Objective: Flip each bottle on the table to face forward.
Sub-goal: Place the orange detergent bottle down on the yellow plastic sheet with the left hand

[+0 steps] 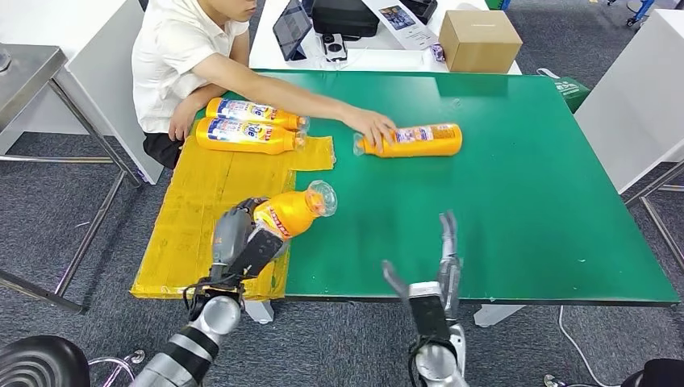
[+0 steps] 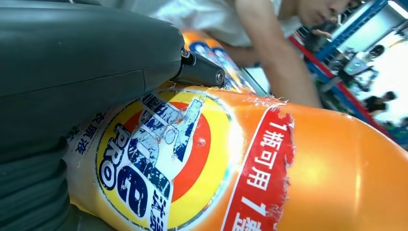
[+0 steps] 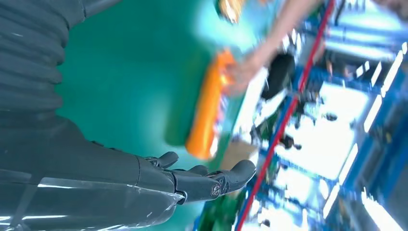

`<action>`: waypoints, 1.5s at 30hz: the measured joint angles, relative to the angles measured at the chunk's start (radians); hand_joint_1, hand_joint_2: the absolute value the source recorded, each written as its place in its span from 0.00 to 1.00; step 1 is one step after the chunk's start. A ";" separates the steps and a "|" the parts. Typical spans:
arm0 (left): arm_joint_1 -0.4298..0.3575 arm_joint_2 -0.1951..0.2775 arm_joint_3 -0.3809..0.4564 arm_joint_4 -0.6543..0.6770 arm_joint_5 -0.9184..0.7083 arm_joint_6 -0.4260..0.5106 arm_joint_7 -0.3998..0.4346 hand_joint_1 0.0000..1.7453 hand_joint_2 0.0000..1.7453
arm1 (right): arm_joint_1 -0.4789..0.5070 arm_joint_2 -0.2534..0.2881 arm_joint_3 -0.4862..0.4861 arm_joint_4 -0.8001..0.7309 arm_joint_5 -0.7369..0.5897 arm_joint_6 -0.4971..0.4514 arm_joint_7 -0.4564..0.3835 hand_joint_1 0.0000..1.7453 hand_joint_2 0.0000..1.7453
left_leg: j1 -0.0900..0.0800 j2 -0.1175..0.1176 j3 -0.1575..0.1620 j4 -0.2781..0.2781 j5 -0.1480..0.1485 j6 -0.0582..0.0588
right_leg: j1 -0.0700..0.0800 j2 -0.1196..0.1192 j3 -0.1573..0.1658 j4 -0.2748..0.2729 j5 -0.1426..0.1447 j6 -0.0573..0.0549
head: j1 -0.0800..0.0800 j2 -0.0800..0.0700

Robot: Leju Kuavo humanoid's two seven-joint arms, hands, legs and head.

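My left hand point(image 1: 242, 240) grips an orange bottle point(image 1: 292, 211) lifted above the table's left part, its clear cap pointing right. Up close, that bottle point(image 2: 269, 173) shows a round blue-and-red label and a red band with white characters, pressed against my left hand point(image 2: 82, 77). Another orange bottle point(image 1: 415, 140) lies on its side on the green table point(image 1: 516, 201), with a person's hand point(image 1: 371, 125) on its cap end. It appears blurred as an orange bottle point(image 3: 207, 110) in the right wrist view. My right hand point(image 1: 427, 282) hovers open at the near table edge, fingers point(image 3: 211, 180) stretched out.
Two more orange bottles point(image 1: 246, 125) lie side by side on a yellow mat point(image 1: 202, 218) covering the table's left part. A seated person point(image 1: 185, 56) reaches across from the far left. A cardboard box point(image 1: 479, 39) and a tablet point(image 1: 292, 28) stand on the white table behind.
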 joint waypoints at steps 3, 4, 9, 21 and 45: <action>-0.034 0.007 0.012 0.063 -0.054 -0.021 0.024 1.00 1.00 | 0.015 0.009 -0.030 -0.053 -0.014 -0.016 0.000 0.00 1.00 | 0.000 0.000 0.000 0.000 0.000 0.000 | 0.000 0.000 0.000 0.000 0.000 0.000 | 0.000 0.000; -0.049 0.010 0.015 0.089 -0.075 -0.041 0.033 1.00 1.00 | 0.019 0.012 -0.037 -0.069 -0.024 -0.018 0.000 0.00 1.00 | 0.000 0.000 0.000 0.000 0.000 0.000 | 0.000 0.000 0.000 0.000 0.000 0.000 | 0.000 0.000; -0.138 0.017 0.037 0.207 -0.097 -0.150 0.039 1.00 1.00 | 0.026 0.017 -0.053 -0.107 -0.067 0.012 0.000 0.00 1.00 | 0.000 0.000 0.000 0.000 0.001 -0.001 | 0.000 0.000 0.000 0.000 0.000 0.000 | 0.000 0.000; -0.322 0.009 0.048 0.458 -0.242 -0.288 0.186 0.00 1.00 | 0.027 0.021 -0.062 -0.136 -0.077 0.092 0.000 0.00 1.00 | 0.000 0.000 0.000 0.000 0.001 -0.001 | 0.000 0.000 0.000 0.001 0.000 0.000 | 0.000 0.000; -0.278 -0.046 0.105 0.465 -0.175 -0.018 -0.102 0.00 1.00 | 0.033 0.028 -0.076 -0.135 -0.064 0.094 0.000 0.00 1.00 | 0.000 -0.001 0.004 0.000 0.002 -0.002 | 0.000 0.000 0.004 0.001 0.000 0.000 | 0.000 0.000</action>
